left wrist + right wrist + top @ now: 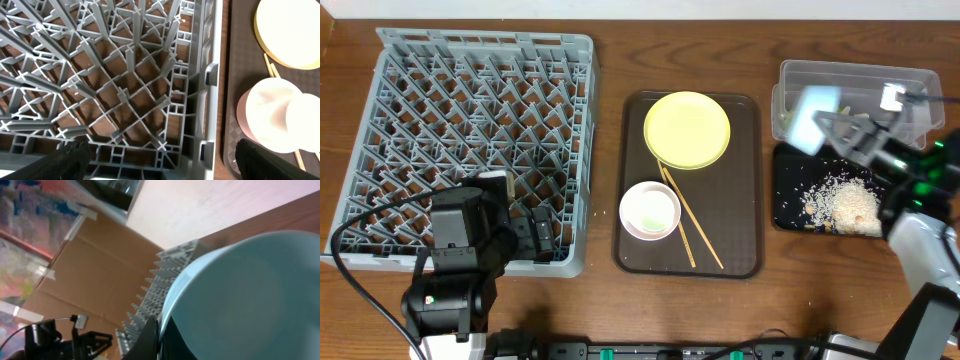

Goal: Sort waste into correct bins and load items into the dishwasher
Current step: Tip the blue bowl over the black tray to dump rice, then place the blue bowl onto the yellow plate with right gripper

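My right gripper (832, 123) is shut on the rim of the light blue bowl (810, 117) and holds it tilted on its side above the near edge of the clear tub (920, 82) and the black tray (786, 200). Rice-like scraps (842, 202) lie in the black tray. In the right wrist view the bowl (250, 290) fills the lower right of the frame, with the fingers (160, 335) pinching its rim. My left gripper (535, 235) is open and empty over the front right corner of the grey dish rack (470, 120). The wrapper and the crumpled paper do not show clearly.
The brown serving tray (745, 200) holds the yellow plate (687, 130), the pink bowl (650, 212) and the chopsticks (692, 228). In the left wrist view the pink bowl (262, 115) holds a white cup (305, 122), next to the rack's corner (210, 100).
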